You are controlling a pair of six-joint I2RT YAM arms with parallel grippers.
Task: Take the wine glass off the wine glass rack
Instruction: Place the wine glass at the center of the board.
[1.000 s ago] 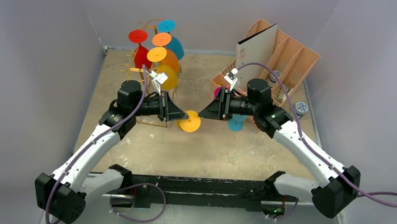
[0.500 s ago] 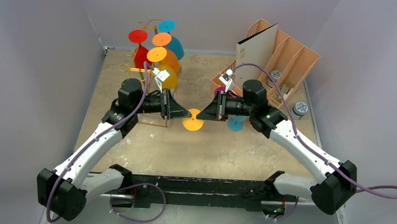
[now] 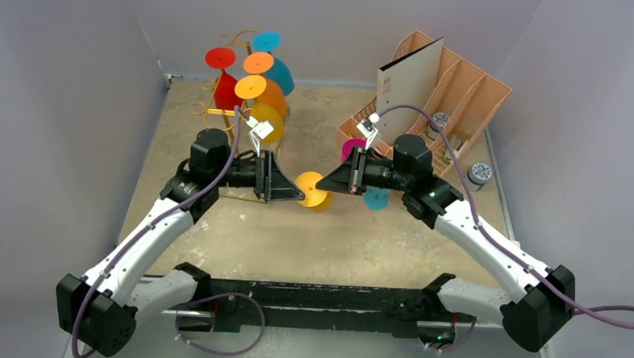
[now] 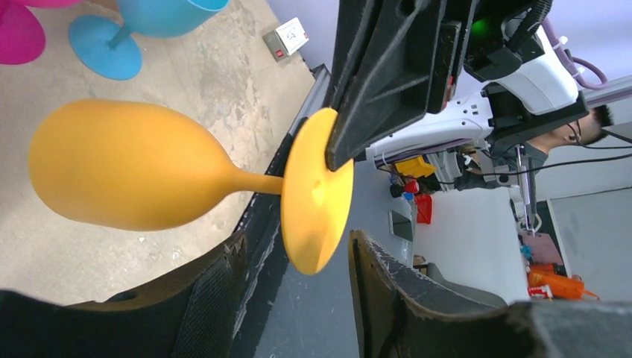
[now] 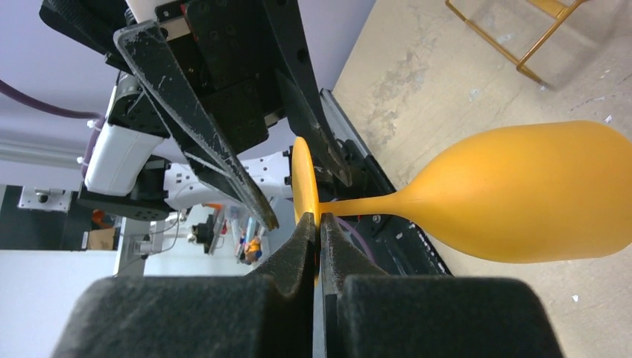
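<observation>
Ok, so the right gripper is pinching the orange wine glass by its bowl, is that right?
Not quite. The right gripper pinches the orange wine glass by the edge of its foot, not its bowl. The right wrist view shows it.

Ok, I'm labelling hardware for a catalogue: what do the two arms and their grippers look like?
Left arm and right arm: white shells, black joints, a purple cable each. Left gripper and right gripper: black, wedge-shaped, two flat fingers.

I've bare table (image 3: 327, 244) on the near side — farther back, the wine glass rack (image 3: 214, 111) and blue glass (image 3: 375, 199) block me.
</observation>
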